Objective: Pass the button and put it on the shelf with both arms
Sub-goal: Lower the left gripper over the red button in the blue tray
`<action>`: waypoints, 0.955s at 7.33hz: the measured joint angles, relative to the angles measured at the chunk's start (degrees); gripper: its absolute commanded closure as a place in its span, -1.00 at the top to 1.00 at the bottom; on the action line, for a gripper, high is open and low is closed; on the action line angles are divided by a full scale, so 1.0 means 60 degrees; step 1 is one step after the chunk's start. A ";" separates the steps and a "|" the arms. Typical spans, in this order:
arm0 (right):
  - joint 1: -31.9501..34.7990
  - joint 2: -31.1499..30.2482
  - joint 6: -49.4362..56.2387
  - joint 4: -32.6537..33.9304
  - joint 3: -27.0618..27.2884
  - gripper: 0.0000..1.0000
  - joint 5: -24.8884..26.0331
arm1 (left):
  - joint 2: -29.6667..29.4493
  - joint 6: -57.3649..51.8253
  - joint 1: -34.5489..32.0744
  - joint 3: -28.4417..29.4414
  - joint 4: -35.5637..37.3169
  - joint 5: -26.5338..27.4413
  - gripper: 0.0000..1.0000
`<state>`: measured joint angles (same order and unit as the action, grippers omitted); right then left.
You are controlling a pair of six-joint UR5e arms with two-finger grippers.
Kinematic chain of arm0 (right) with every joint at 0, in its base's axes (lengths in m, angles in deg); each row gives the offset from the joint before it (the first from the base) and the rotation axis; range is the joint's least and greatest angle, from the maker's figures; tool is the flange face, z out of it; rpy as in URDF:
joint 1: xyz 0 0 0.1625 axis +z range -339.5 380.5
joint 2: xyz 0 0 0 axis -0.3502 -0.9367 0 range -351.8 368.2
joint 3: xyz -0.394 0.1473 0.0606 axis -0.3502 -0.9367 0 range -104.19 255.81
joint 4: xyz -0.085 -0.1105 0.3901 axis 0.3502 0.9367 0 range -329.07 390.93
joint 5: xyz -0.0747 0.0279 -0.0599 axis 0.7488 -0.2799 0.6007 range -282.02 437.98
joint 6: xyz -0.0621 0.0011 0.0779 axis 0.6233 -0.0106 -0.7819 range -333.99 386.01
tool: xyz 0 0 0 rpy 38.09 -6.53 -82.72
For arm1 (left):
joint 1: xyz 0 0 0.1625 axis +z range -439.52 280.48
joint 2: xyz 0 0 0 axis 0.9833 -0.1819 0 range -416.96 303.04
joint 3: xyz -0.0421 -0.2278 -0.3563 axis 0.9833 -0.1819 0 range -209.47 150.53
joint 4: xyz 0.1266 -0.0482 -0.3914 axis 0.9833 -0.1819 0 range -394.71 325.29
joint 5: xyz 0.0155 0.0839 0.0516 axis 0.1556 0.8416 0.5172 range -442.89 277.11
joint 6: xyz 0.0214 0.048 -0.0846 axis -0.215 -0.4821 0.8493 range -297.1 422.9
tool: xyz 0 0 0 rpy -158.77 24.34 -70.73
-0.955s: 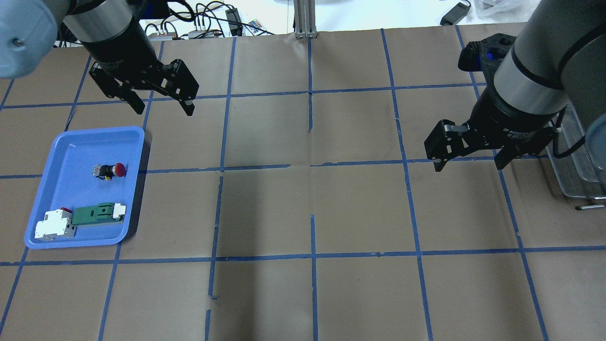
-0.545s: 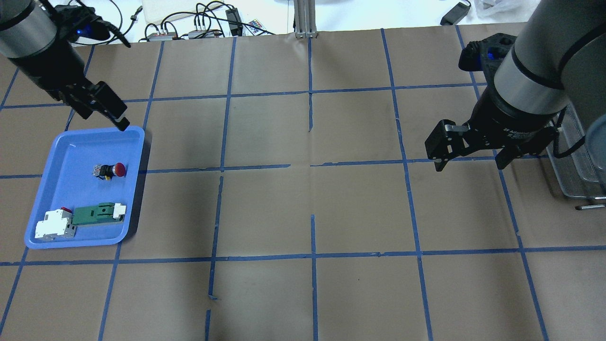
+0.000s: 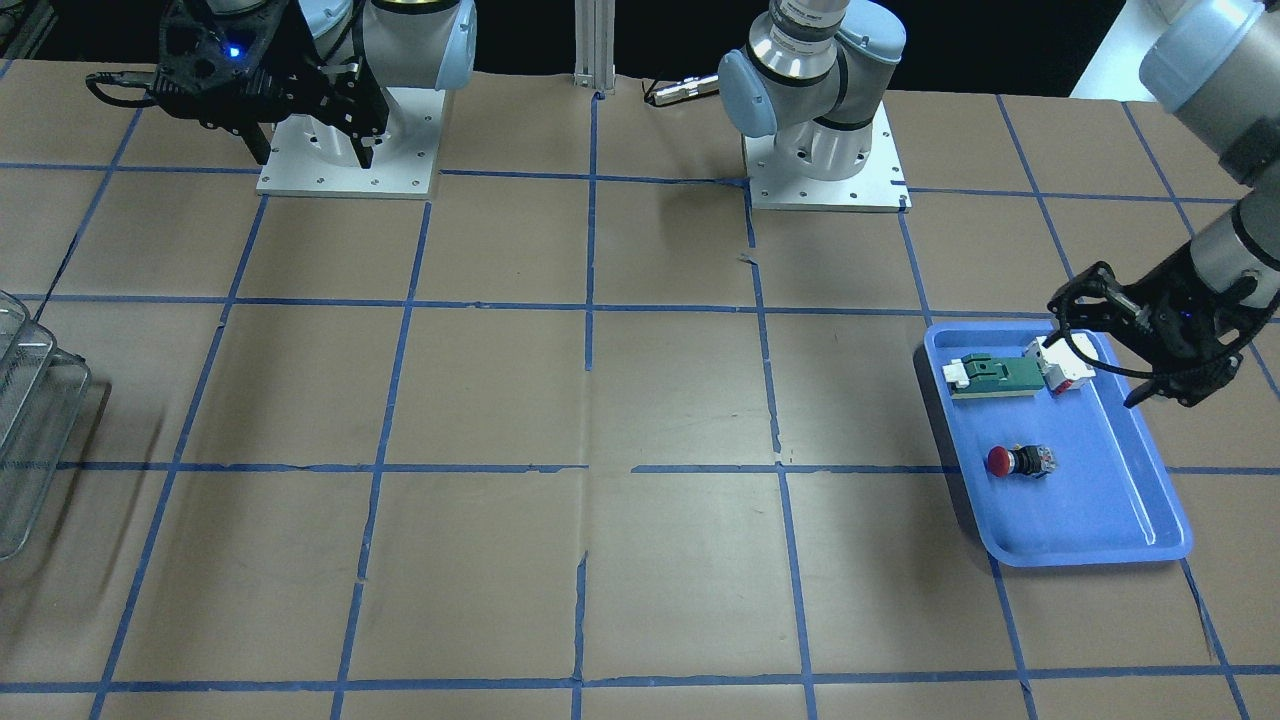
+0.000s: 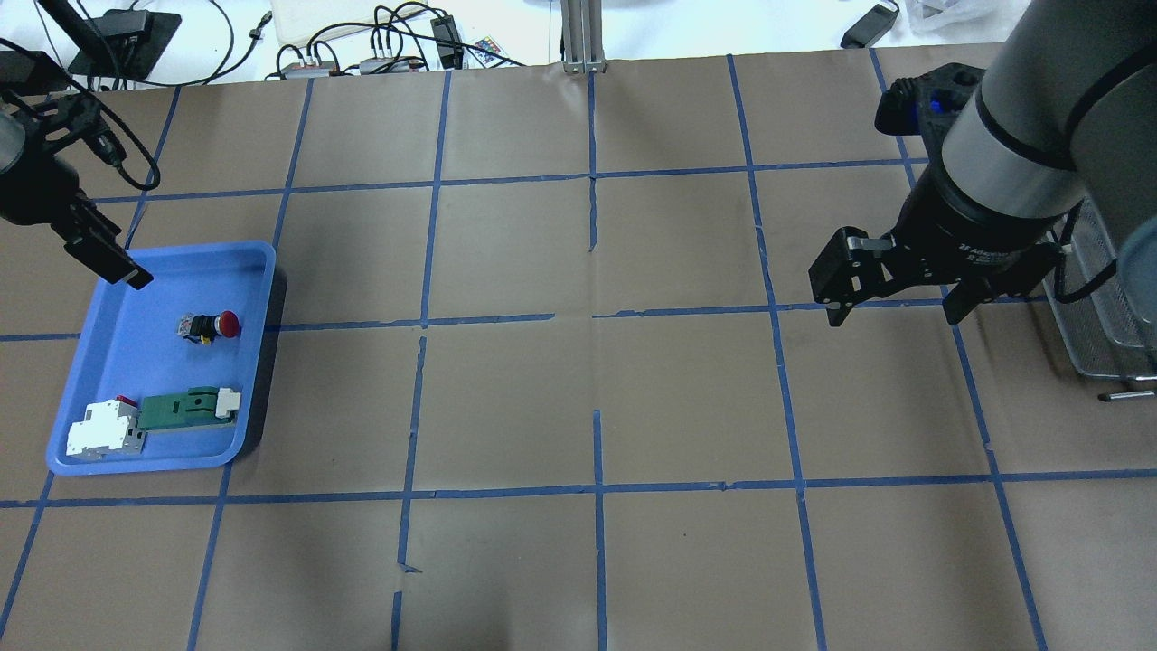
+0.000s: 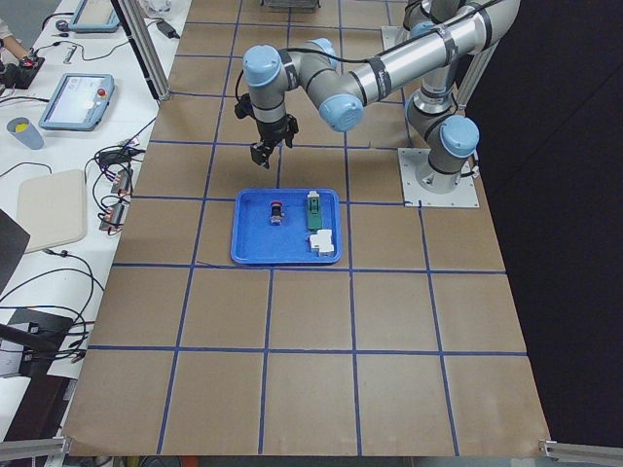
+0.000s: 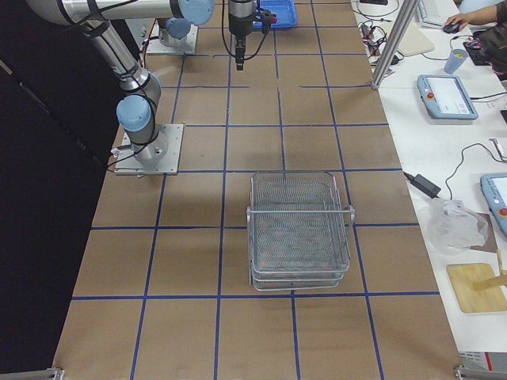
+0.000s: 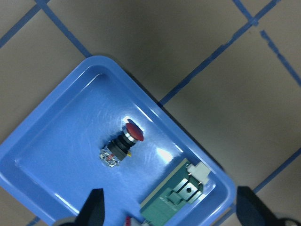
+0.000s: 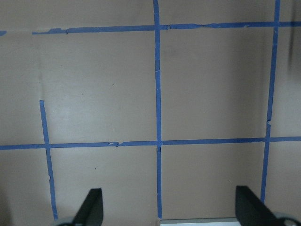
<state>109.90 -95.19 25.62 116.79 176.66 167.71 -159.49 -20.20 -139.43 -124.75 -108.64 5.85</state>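
Both jaws spread, left arm poised beside tray, button inside.

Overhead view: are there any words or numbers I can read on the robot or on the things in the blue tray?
Right gripper: a line of white print on its collar, too small and blurred to read.
Button, green block, white box: no text that can be read.
Nothing else in this view can be read.

The right pincer gapes wide above the blue-taped table.
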 measured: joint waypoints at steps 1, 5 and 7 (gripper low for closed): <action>0.0007 0.0026 0.0056 0.0214 -0.0004 1.00 -0.0177 | -0.0436 -0.1509 0.0287 -0.0055 0.0606 -0.0006 1.00; -0.0041 0.0339 0.3666 0.1284 0.0005 1.00 -0.2077 | -0.1381 -0.5866 0.0543 -0.1768 0.3857 -0.0036 1.00; -0.0102 0.0677 0.6023 0.2296 0.0008 1.00 -0.2993 | -0.1653 -0.6273 0.0550 -0.2350 0.4587 -0.0091 0.99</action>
<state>109.29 -91.13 61.75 130.56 176.70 149.75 -169.41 -57.84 -136.13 -138.85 -81.13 5.31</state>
